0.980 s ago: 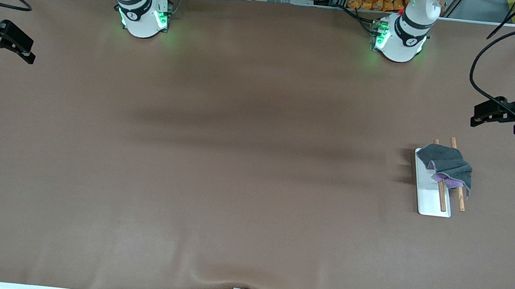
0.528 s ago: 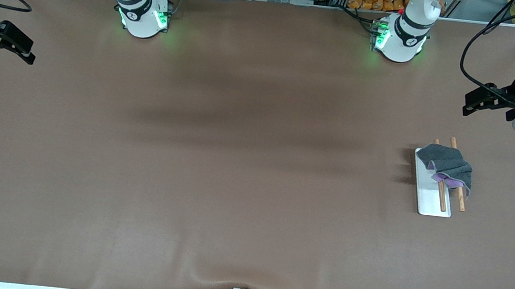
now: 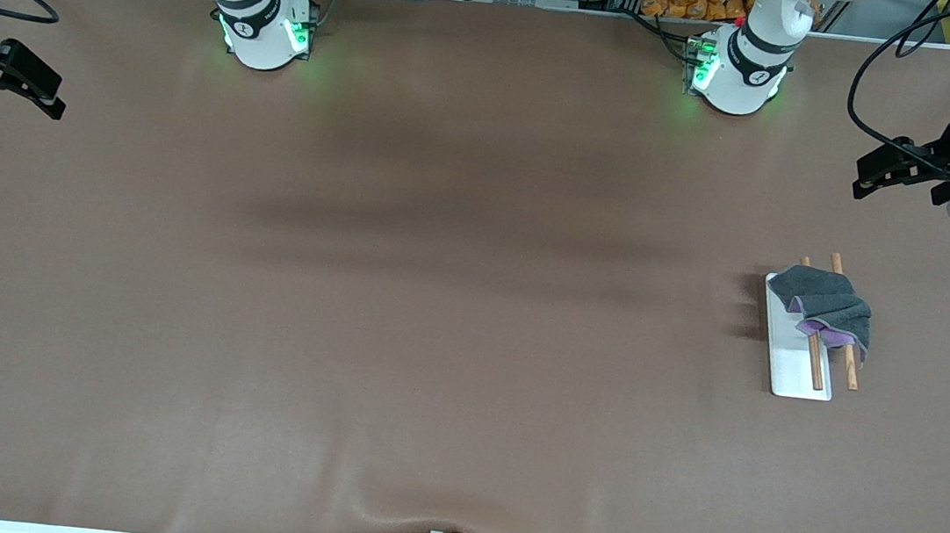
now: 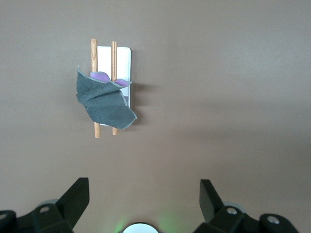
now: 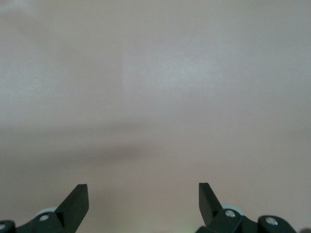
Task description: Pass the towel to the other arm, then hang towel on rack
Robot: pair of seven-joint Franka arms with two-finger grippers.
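Draped over the two wooden rods of the rack (image 3: 799, 358), the towel (image 3: 825, 308) hangs with its grey side up and a purple fold showing, toward the left arm's end of the brown desk (image 3: 432, 341). Its fingers spread apart and empty, the left hand (image 3: 878, 168) hovers over the desk edge at that end, clear of the rack. At the right arm's end, the right hand (image 3: 39, 93) waits over bare desk, fingers likewise apart.

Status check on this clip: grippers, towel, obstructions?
Left gripper and right gripper open, empty, at the table's ends. Dark grey cloth towel draped over white-based wooden-rod rack. No obstructions.
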